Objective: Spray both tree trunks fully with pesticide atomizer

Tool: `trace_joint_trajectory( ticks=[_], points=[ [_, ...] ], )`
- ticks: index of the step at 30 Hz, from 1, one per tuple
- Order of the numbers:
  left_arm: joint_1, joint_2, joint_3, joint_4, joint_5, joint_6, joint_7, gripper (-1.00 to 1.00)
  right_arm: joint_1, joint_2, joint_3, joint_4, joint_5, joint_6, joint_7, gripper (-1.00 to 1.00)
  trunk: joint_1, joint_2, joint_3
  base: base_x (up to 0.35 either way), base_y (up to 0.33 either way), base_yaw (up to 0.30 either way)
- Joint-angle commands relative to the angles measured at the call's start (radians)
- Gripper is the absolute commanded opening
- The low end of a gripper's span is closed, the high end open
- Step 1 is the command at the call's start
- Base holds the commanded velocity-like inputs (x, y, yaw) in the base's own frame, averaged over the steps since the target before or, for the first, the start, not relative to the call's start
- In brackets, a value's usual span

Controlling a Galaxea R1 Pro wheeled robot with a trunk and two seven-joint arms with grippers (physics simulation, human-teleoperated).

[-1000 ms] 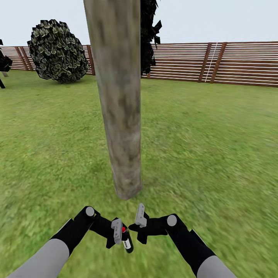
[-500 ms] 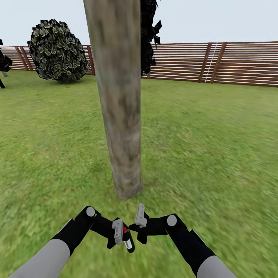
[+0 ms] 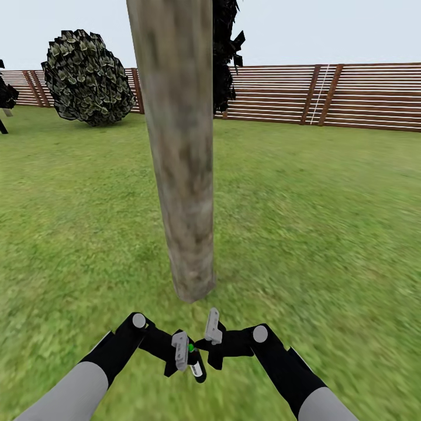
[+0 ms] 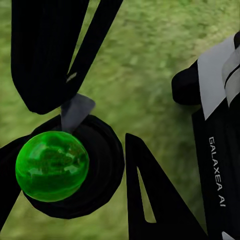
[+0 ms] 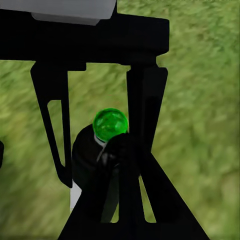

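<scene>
A rounded bush [image 3: 88, 78] of pale, scaly leaves is being shown at the far left of the lawn, standing just in front of the boundary. A dark, ragged mass of foliage [image 3: 225, 52] is being seen hanging beside the central column, reaching down over the slats behind it. At the far left edge, a smaller black clump of leaves [image 3: 6, 96] is being cut off by the frame. Above everything, a pale, flat grey-blue sky [image 3: 327, 29] is being rendered, without any cloud detail.
</scene>
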Motion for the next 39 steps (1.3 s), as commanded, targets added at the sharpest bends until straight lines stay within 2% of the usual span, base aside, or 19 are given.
trace_joint_trajectory(
  ticks=[1,2,3,4,6,13,16,17,25,26,30,35,39],
  points=[
    [0.010,0.078,-0.002,0.014,-0.010,-0.015,0.001,-1.00,0.000,0.000,-0.001,-0.003,0.009,-0.004,0.002,-1.00,0.000,0.000,-0.001,0.000,0.000,0.000],
    [0.012,0.103,-0.002,0.014,-0.011,-0.015,0.001,-1.00,0.000,0.000,-0.001,-0.003,0.009,-0.004,0.002,-1.00,0.000,0.000,-0.001,0.000,0.000,0.000],
    [0.013,0.142,-0.002,0.014,-0.012,-0.016,0.001,-1.00,0.000,0.000,-0.001,-0.003,0.009,-0.004,0.002,-1.00,0.000,0.000,-0.001,0.000,0.000,0.000],
    [0.014,0.170,-0.002,0.014,-0.012,-0.016,0.001,-1.00,0.000,0.000,-0.001,-0.003,0.010,-0.004,0.002,-1.00,0.000,0.000,-0.001,0.000,0.000,0.000],
    [0.015,0.208,-0.002,0.014,-0.010,-0.016,0.001,-1.00,0.000,0.000,-0.001,-0.003,0.011,-0.004,0.002,-1.00,0.000,0.000,-0.001,0.000,0.000,0.000],
    [0.016,0.217,-0.002,0.014,-0.015,-0.016,0.001,-1.00,0.000,-0.001,-0.002,0.000,0.012,-0.004,0.002,-1.00,0.000,0.000,-0.001,0.000,0.000,0.000],
    [0.016,0.234,-0.002,0.014,-0.016,-0.016,0.001,-1.00,0.000,-0.001,-0.003,0.000,0.012,-0.004,0.002,-1.00,0.000,0.000,-0.001,0.000,0.000,0.000],
    [0.016,0.239,-0.002,0.014,-0.016,-0.016,0.001,-1.00,0.000,-0.001,-0.003,0.000,0.012,-0.004,0.002,1.00,0.000,0.000,-0.001,0.000,0.000,0.000],
    [0.017,0.258,-0.002,0.015,-0.017,-0.016,0.001,-1.00,0.000,-0.006,-0.004,0.003,0.013,-0.004,0.001,1.00,0.000,0.000,-0.001,0.000,0.000,0.000],
    [0.019,0.258,0.136,0.168,-0.013,-0.016,0.258,-1.00,0.003,-0.204,-0.003,0.621,-0.093,-0.257,-0.537,1.00,0.000,0.000,-0.001,0.000,0.000,0.000],
    [0.019,0.257,0.134,0.162,-0.013,-0.016,0.233,-1.00,0.003,-0.200,0.001,0.620,-0.085,-0.258,-0.521,1.00,0.000,0.000,-0.001,0.000,0.000,0.000],
    [0.019,0.255,0.137,0.160,-0.014,-0.016,0.223,-1.00,0.003,-0.198,0.003,0.555,-0.080,-0.259,-0.409,1.00,0.000,0.000,-0.001,0.000,0.000,0.000],
    [0.019,0.257,0.137,0.160,-0.013,-0.016,0.222,-1.00,0.003,-0.198,0.001,0.528,-0.080,-0.258,-0.385,1.00,0.000,0.000,-0.001,0.000,0.000,0.000]
  ],
)
